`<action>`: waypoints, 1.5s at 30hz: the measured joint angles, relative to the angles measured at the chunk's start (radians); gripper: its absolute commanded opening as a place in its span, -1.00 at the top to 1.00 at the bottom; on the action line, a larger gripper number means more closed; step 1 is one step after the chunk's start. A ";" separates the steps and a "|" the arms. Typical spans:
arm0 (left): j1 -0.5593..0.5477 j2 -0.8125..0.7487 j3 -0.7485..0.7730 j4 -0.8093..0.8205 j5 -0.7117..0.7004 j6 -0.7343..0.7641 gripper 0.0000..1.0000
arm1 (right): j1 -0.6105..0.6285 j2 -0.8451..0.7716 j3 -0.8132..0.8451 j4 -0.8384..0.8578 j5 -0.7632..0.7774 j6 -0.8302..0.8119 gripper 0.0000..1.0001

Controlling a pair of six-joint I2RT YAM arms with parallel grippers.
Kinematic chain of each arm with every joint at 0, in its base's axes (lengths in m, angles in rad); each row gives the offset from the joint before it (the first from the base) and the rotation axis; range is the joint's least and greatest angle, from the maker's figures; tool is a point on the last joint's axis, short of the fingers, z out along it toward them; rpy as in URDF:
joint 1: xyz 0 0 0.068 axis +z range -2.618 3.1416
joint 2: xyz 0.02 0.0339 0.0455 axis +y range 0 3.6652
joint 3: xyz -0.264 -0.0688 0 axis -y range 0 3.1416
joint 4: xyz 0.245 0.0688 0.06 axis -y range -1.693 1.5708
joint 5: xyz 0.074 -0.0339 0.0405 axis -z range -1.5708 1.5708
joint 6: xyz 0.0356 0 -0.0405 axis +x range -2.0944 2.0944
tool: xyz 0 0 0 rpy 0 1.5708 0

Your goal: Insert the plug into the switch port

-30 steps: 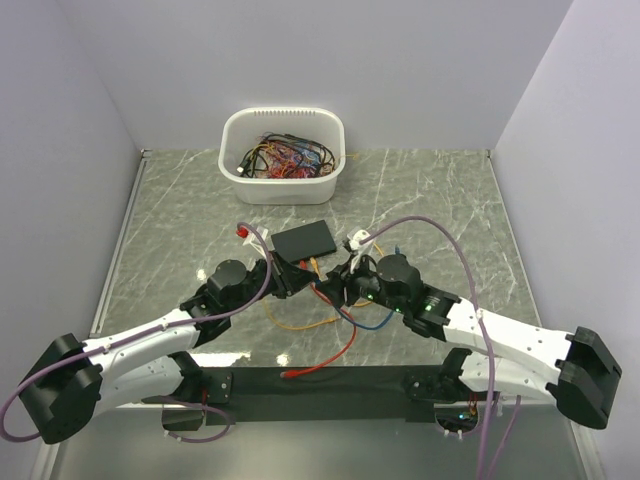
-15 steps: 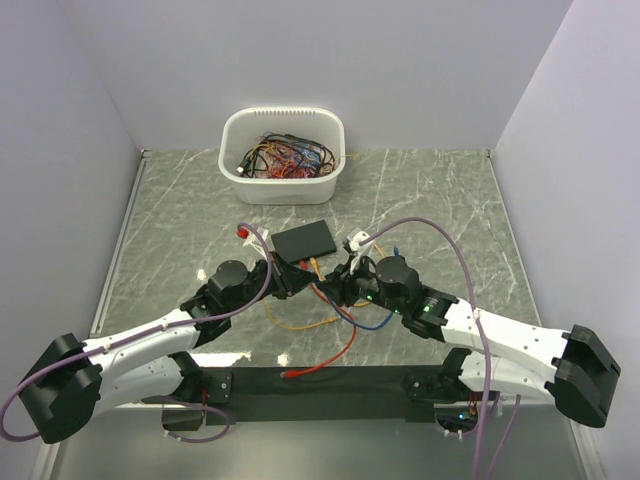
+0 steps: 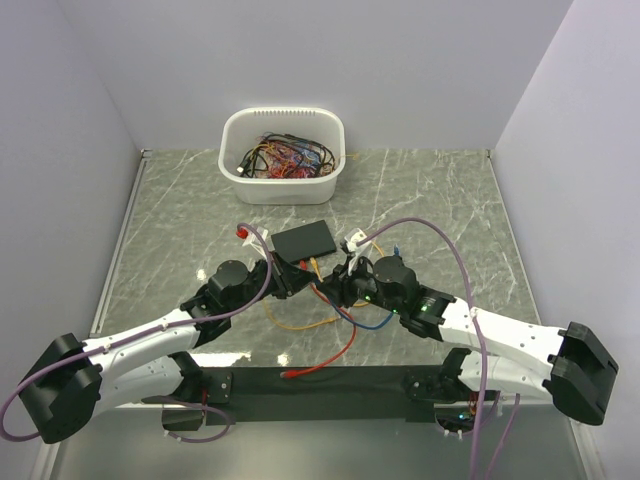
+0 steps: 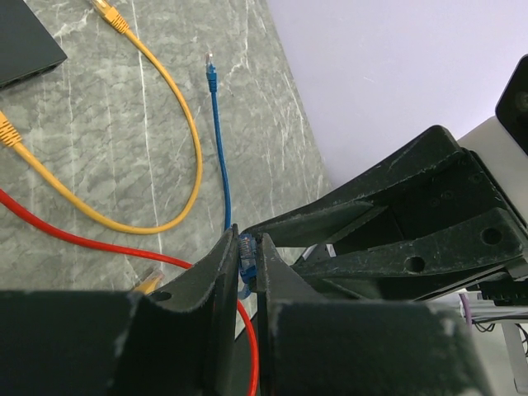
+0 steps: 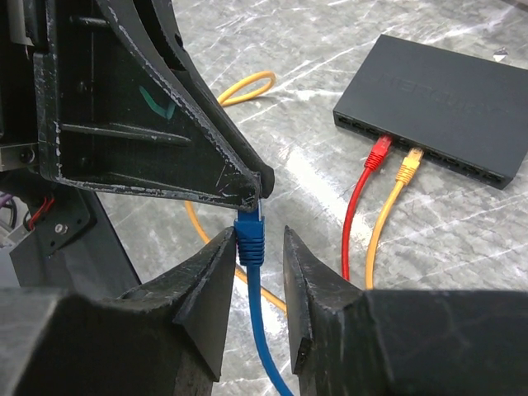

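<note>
My left gripper (image 4: pixel 247 241) is pinched narrow on the blue plug (image 5: pixel 250 237), holding it by its upper end above the table (image 5: pixel 313 157) with the blue cable (image 5: pixel 266 346) hanging below. My right gripper (image 5: pixel 257 241) stands slightly open astride that plug, one finger (image 5: pixel 216 272) against it and a gap on the other side. Further back lies the switch (image 5: pixel 450 91), well apart from the plug, with a red cable (image 5: pixel 356 206) and an orange cable (image 5: pixel 386 206) already in its front row and a free switch port (image 5: pixel 459 163) beside them.
</note>
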 measured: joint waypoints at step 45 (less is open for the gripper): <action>0.215 0.115 0.087 -0.017 -0.325 0.270 -0.96 | -0.061 0.258 0.173 -0.204 0.264 0.079 1.00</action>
